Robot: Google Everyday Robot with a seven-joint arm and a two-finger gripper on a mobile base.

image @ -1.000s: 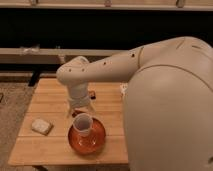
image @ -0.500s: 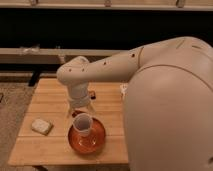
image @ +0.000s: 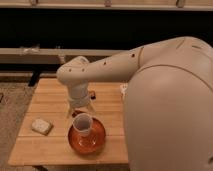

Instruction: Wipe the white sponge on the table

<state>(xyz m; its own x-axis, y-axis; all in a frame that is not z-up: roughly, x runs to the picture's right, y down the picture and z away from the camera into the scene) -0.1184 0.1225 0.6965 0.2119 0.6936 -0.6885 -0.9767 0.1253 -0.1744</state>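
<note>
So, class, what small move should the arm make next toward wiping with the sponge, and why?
Probably swing the gripper left in the view, toward the white sponge: it hangs open over the cup in the orange dish, while the sponge lies untouched, apart from it, near the table's left edge.

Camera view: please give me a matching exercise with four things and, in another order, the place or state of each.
Things:
1. white sponge
2. cup
3. orange dish
4. gripper

Places or states:
A. open, above the table, just behind the cup
B. lying alone, apart from the dish
C. upright in the dish
D. under the cup

Pairs: 1-B, 2-C, 3-D, 4-A
</note>
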